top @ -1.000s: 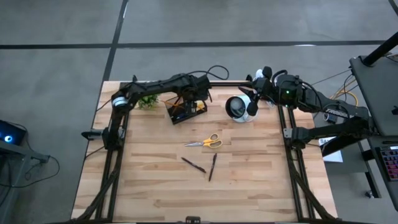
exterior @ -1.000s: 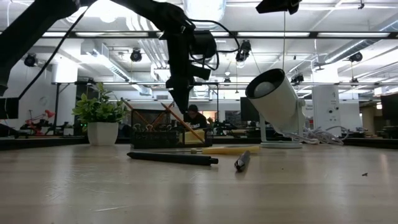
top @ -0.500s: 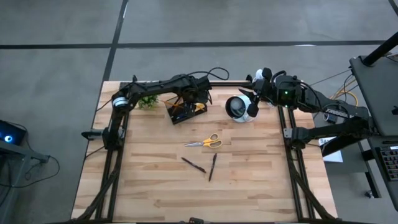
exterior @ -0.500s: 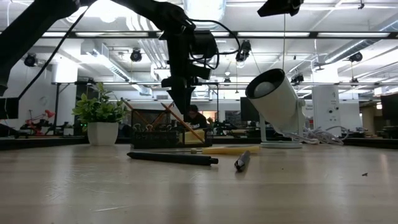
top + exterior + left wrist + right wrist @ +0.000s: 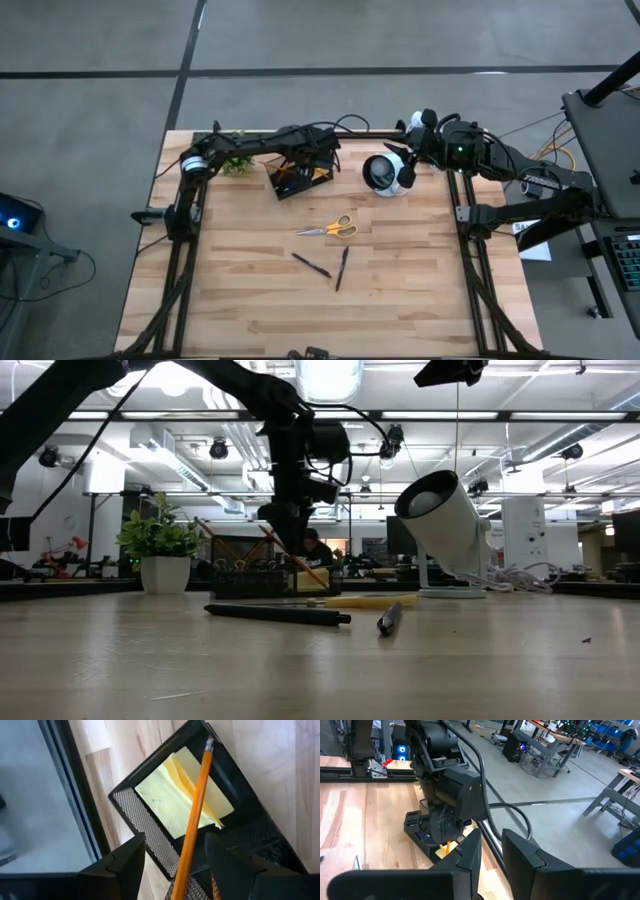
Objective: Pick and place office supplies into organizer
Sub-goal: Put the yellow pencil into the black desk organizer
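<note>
Left fingers [image 5: 175,865] spread over organizer [image 5: 297,178]; right fingers' [image 5: 492,865] state unclear; two pens [image 5: 311,265], one scissors [image 5: 330,229] on table.

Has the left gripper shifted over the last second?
Yes. In the low view the left gripper has come down slightly: its tip sits lower above the organizer than it did earlier, over the leaning pencil. The right gripper waits by the table's far edge.

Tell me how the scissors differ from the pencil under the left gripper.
The scissors lie flat on the bare table; the pencil leans inside the organizer, over the sticky notes. The scissors have looped yellow handles and metal blades; the pencil is one thin straight stick. Both show orange-yellow colour.
</note>
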`<state>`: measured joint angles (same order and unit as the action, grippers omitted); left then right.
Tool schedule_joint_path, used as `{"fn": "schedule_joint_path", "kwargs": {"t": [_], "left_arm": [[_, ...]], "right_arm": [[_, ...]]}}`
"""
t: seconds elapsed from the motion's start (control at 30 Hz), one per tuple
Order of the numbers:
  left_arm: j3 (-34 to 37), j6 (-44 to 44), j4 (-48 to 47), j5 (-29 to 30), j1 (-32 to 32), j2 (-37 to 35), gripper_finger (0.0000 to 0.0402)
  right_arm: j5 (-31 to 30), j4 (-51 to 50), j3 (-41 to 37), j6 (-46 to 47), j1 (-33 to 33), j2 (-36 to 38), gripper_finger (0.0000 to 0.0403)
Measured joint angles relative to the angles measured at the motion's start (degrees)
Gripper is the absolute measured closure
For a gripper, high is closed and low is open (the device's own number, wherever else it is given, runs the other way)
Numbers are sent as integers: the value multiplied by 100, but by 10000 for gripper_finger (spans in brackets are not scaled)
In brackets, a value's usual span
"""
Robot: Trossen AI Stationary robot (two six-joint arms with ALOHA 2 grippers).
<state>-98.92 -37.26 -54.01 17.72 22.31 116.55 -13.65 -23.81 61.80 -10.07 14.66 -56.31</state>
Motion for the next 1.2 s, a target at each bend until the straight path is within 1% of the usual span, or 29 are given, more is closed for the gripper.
{"fn": "schedule_joint_path", "kwargs": {"t": [0.27, 0.37, 0.43, 0.53, 0.87, 1.0, 1.07, 1.2], "left_arm": [[262, -129, -47, -67, -32, 52, 212], [278, -220, 38, 168, -37, 52, 212], [278, -229, 194, 209, -35, 52, 212], [278, -229, 368, 211, -28, 52, 212], [278, -238, 288, 108, -31, 235, 212], [280, -264, 281, 370, -31, 421, 212], [280, -251, 249, 511, -35, 424, 216], [280, -232, 237, 536, -31, 405, 236]], "right_arm": [[2, 0, 0, 0, 2, 2, 337], [2, 2, 0, 2, 2, 2, 337], [2, 2, 0, 1, 2, 2, 337], [2, 2, 0, 3, 2, 2, 337], [7, 4, 0, 66, 2, 4, 337], [8, 3, 0, 91, -1, 7, 337], [9, 4, 0, 99, 0, 7, 337], [9, 4, 0, 109, 0, 7, 337]]}}
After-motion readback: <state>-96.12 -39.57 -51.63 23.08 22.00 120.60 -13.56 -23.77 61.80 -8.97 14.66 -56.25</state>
